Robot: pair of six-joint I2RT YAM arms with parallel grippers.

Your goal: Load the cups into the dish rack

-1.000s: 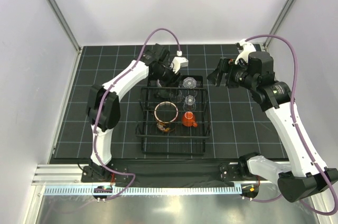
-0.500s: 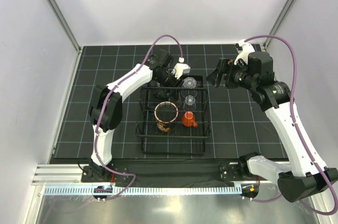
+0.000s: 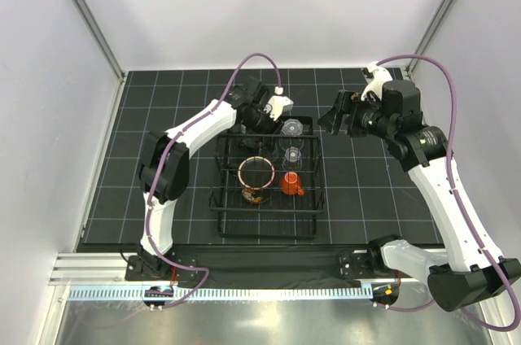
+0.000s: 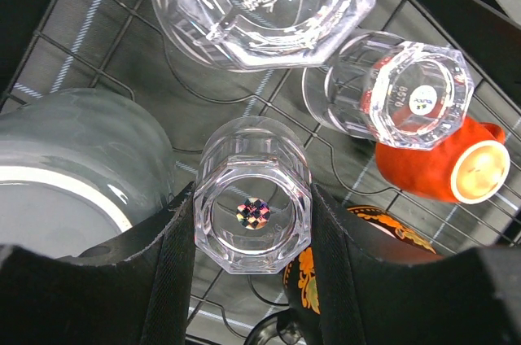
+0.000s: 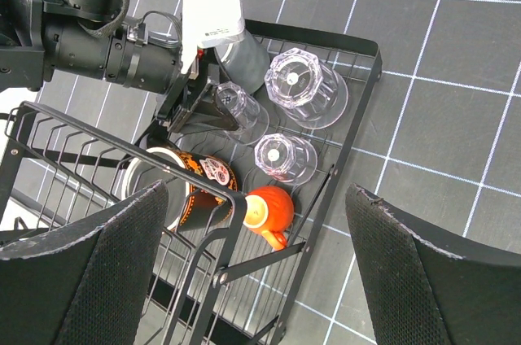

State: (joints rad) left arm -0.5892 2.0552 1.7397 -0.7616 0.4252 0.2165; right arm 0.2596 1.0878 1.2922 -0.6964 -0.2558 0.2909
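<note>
Left gripper [image 4: 254, 235] holds a small clear cup [image 4: 254, 211] between its two fingers, closed partway to hug the cup's sides. It holds the cup upside down, low inside the dish rack [image 3: 264, 229], midway across the rack's far half. The grey-green cup [image 4: 73, 158] sits just beside it. A wider clear cup [image 4: 269, 3] is by the far edge. Another small clear cup [image 4: 399, 93], the orange cup [image 4: 435, 168] and the patterned mug [image 4: 321, 276] are in the rack too. The right gripper [image 3: 336, 115] is wide open and holds nothing, up past the rack's far right corner. All six cups are in the rack, so the job looks almost done. I think only letting go is left. Since a second ago, the left arm has come down a little. The right arm and the other cups have not moved.
</note>
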